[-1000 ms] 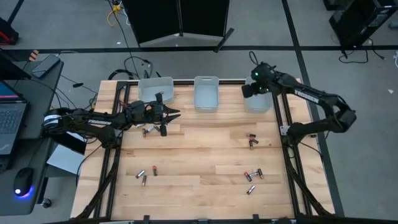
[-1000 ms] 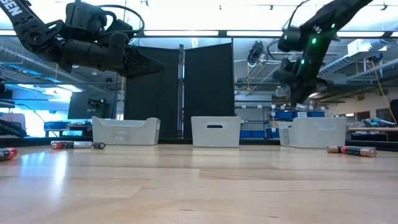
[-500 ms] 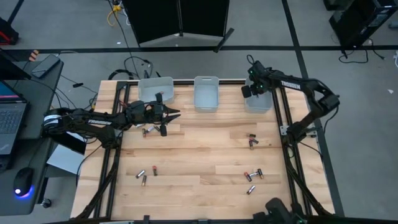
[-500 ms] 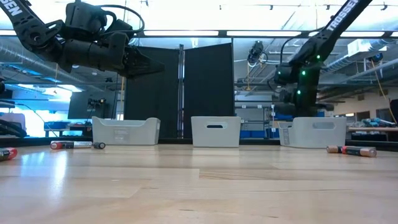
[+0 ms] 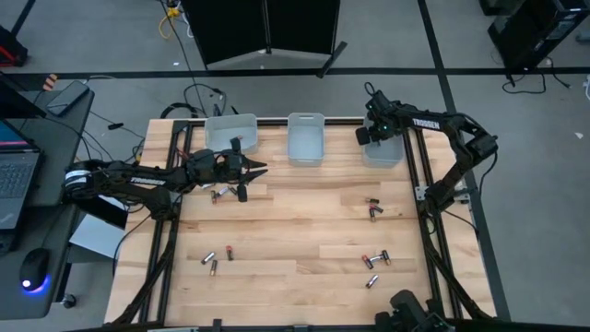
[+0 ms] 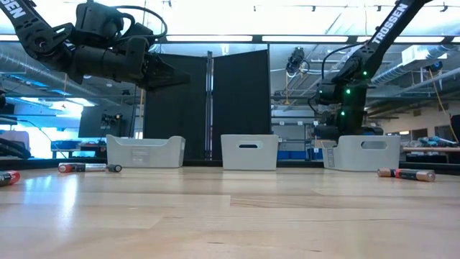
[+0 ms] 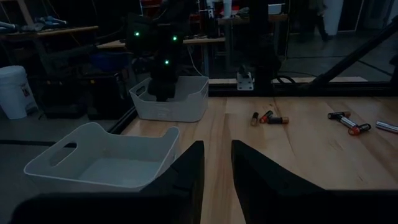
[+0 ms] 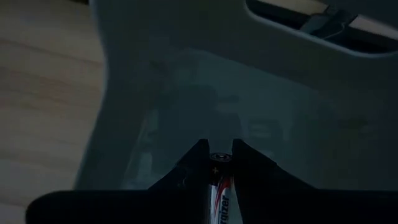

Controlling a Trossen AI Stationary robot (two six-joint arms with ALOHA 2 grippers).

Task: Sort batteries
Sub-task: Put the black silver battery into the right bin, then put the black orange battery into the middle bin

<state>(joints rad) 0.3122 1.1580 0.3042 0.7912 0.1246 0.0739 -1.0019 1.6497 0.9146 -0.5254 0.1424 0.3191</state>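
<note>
In the upper right of the high view the right tool [image 5: 367,135] hangs over the right bin [image 5: 383,150], pinching a silver battery [image 8: 219,186] whose long axis runs along the fingers, plus end pointing forward down into the bin. The left tool [image 5: 262,170], fingers narrowly spread and holding nothing, hovers in the upper left just beside the left bin [image 5: 228,132]. Other batteries [image 5: 372,209] lie flat and scattered on the table [image 5: 295,231].

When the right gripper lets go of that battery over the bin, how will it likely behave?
The battery, pinched between the right gripper's fingers above the right bin, is a smooth cylinder, so it will probably roll on landing. The bin's walls should contain it. It looks rigid and should not bend.
</note>
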